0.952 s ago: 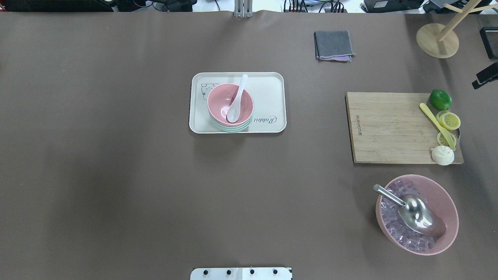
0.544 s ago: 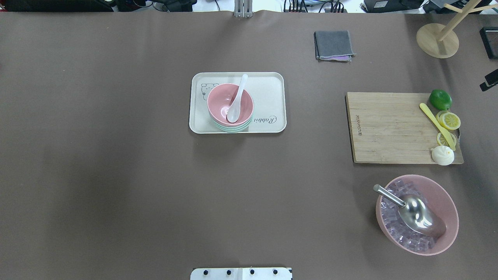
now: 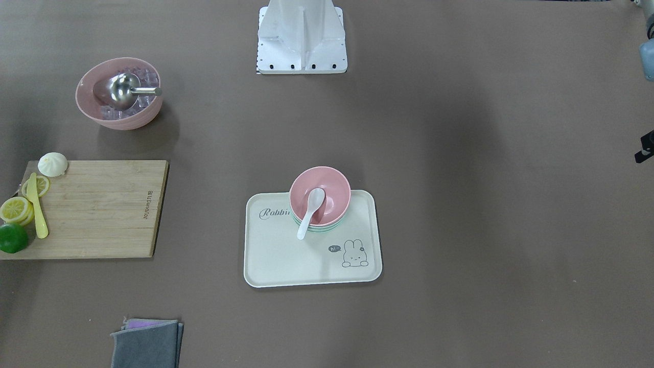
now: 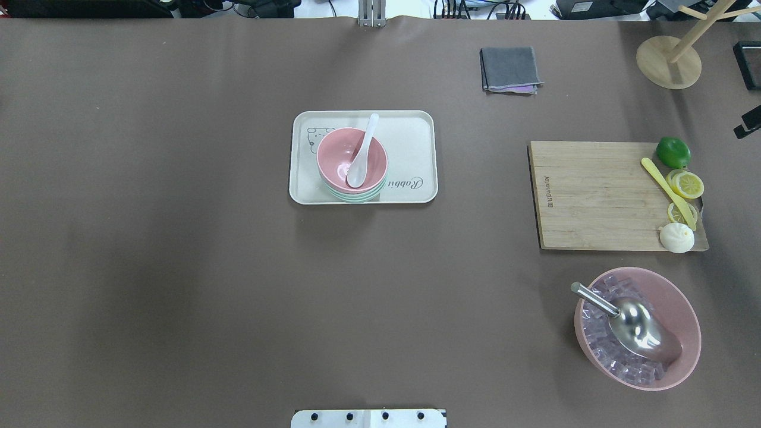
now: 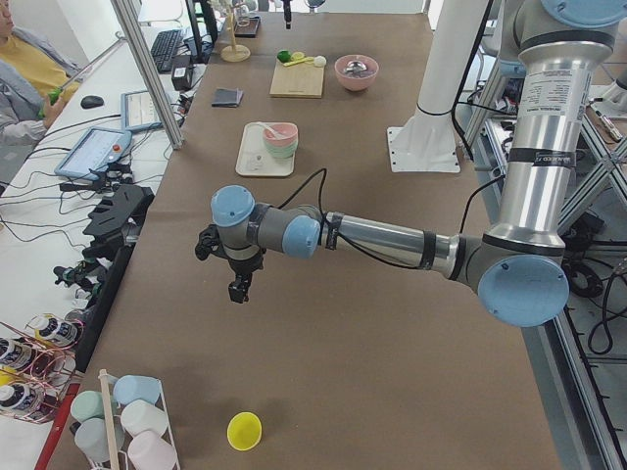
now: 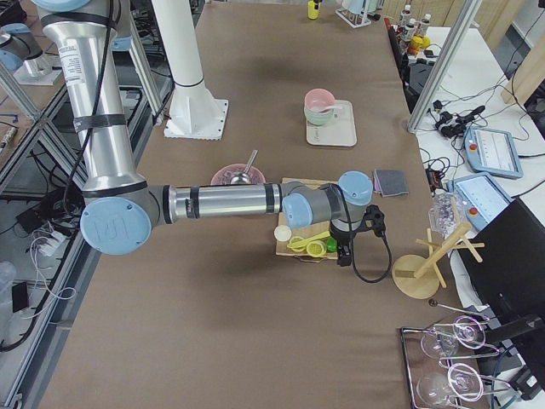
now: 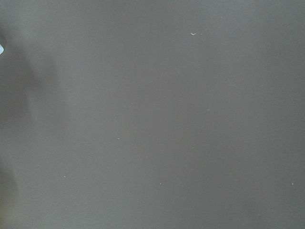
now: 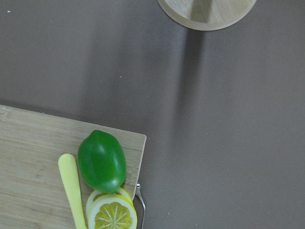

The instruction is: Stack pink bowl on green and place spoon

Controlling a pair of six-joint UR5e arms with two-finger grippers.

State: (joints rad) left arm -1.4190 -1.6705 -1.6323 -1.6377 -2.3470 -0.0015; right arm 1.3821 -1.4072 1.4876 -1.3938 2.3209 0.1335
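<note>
The small pink bowl (image 4: 339, 151) sits nested on top of the mint green bowls (image 4: 357, 197) on a cream tray (image 4: 410, 137) at mid-table. The white spoon (image 4: 361, 156) lies in the pink bowl, scoop down, its handle leaning over the far rim. The stack also shows in the front view, with the pink bowl (image 3: 334, 190) and the spoon (image 3: 309, 210). My right gripper (image 4: 748, 122) is only a black sliver at the right edge, above the board's far corner. My left gripper (image 5: 236, 284) hangs over bare table far to the left. I cannot tell whether either gripper is open or shut.
A wooden cutting board (image 4: 594, 196) with a lime (image 4: 673, 151), lemon slices, a yellow knife and a bun lies at the right. A large pink bowl (image 4: 684, 303) holds ice and a metal scoop. A grey cloth (image 4: 510, 68) and a wooden stand (image 4: 669, 61) are at the back.
The right gripper has drawn back toward the right edge of the overhead view, so less of it shows. The bowls and the spoon have not moved.
</note>
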